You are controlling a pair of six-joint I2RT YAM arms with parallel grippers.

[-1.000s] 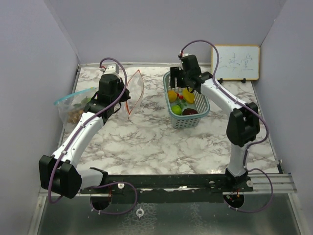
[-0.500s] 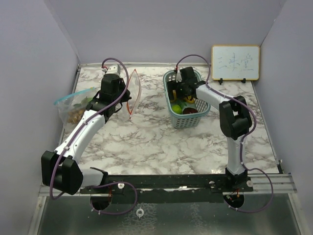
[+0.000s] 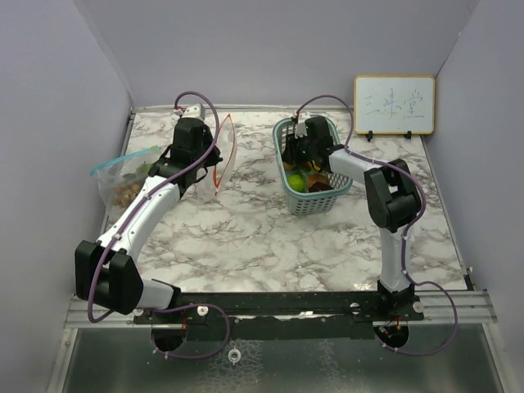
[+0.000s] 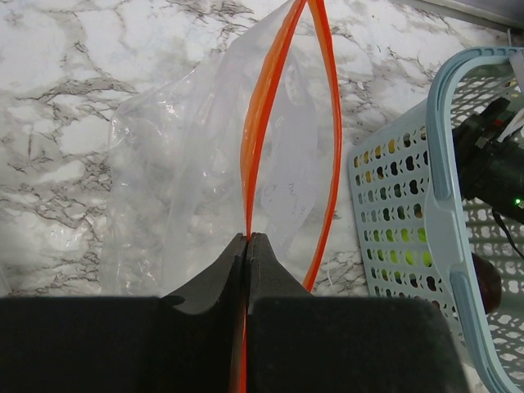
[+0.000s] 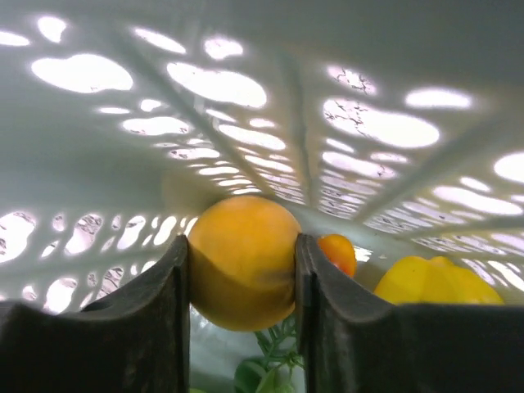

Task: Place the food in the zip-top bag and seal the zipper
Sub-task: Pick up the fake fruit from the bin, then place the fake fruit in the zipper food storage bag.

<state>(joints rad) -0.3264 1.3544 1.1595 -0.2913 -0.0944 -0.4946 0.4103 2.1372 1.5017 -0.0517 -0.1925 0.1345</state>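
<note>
My left gripper is shut on the orange zipper rim of a clear zip-top bag and holds it upright with its mouth open. My right gripper is down inside the teal mesh basket and is shut on a round yellow-orange fruit. Beside it lie a yellow piece and a small orange piece. A green fruit and a dark red piece also lie in the basket.
A second clear bag with a blue zipper lies at the far left against the wall, with tan and green food inside. A whiteboard stands at the back right. The basket's side is close to the right of the held bag.
My right gripper has dropped from above the basket down into it and closed round the yellow-orange fruit. My left gripper, still holding the bag, has shifted slightly towards the far side.
</note>
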